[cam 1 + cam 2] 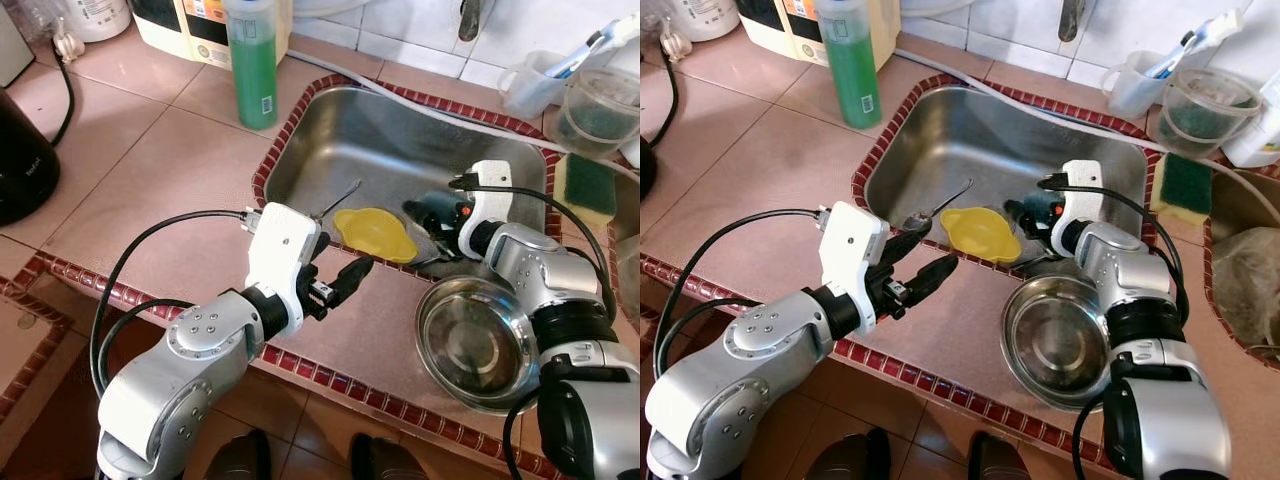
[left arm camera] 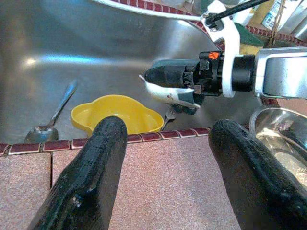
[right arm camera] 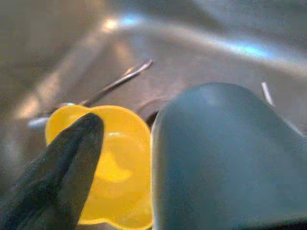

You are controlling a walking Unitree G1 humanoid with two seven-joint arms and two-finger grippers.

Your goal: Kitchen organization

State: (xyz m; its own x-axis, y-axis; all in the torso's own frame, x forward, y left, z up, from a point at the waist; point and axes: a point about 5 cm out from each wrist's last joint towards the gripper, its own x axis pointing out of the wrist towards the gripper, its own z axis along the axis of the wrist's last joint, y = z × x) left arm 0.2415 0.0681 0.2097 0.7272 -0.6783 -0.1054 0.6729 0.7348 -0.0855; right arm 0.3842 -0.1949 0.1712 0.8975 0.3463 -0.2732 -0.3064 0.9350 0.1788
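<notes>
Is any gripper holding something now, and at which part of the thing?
The left gripper is open above the counter edge and holds nothing. The right gripper is down in the sink beside the yellow bowl; whether it grips anything cannot be told.

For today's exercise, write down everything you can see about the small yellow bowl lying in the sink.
The yellow bowl is small, shallow and looks like glossy plastic, with a wavy, lobed rim rather than a round one. It sits upright and looks empty on the floor of the steel sink, near the front wall. A spoon lies in the sink beside it. The right gripper reaches into the sink right next to it; whether it touches the bowl cannot be told.
</notes>
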